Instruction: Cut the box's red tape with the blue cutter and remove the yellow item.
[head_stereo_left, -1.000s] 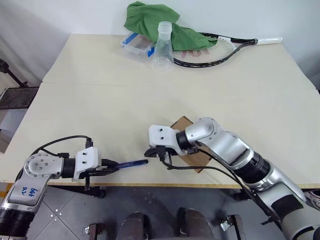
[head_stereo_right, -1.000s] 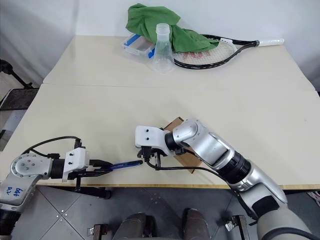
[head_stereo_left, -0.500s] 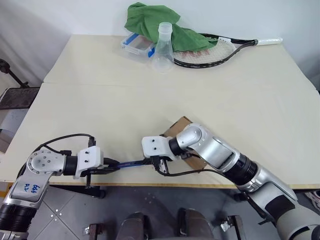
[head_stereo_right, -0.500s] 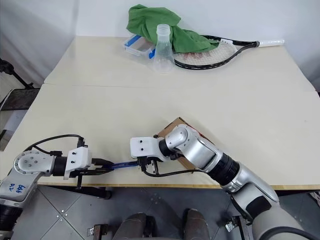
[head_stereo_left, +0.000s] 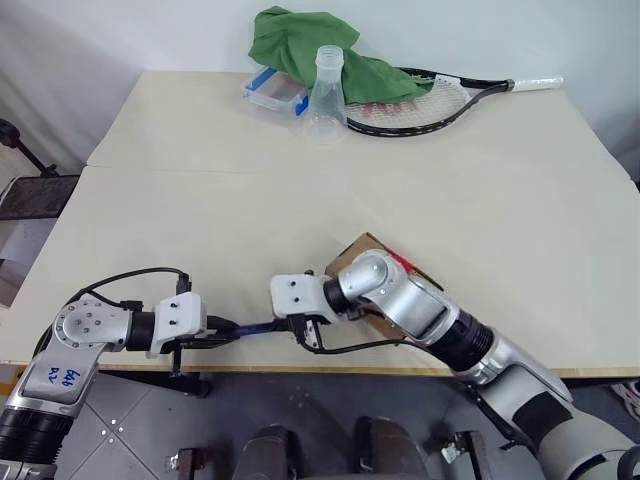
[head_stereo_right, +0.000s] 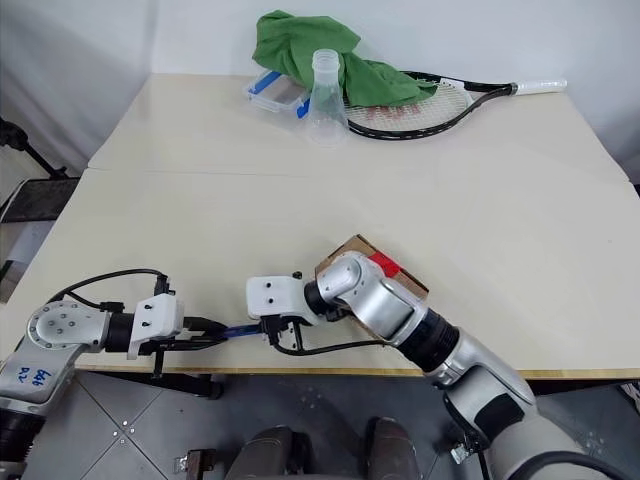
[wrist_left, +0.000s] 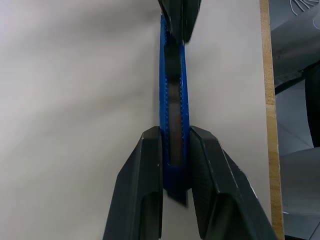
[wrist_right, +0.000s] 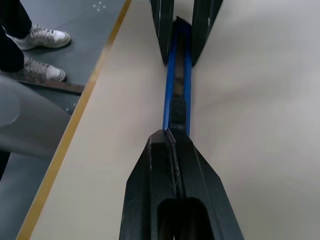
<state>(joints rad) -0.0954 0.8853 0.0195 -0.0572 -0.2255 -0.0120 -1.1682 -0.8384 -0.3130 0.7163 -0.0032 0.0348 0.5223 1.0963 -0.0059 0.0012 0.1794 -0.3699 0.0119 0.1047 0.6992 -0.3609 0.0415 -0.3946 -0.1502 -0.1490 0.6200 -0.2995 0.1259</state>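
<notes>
Your left gripper (wrist_left: 175, 165) clamps the slim blue pen-shaped cutter (wrist_left: 172, 100); the right gripper (wrist_right: 175, 137), fingers pressed together, apparently pushes its slider. Excess force may dislodge it.

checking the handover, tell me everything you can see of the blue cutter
The blue cutter is a slim, flat blue plastic bar with ribbed edges and a dark strip down its middle. It lies about level just above the table near the front edge, between the two grippers. The left gripper clamps one end between its black fingers; the right gripper, fingers shut, meets the other end. The box is apart from it.
</notes>
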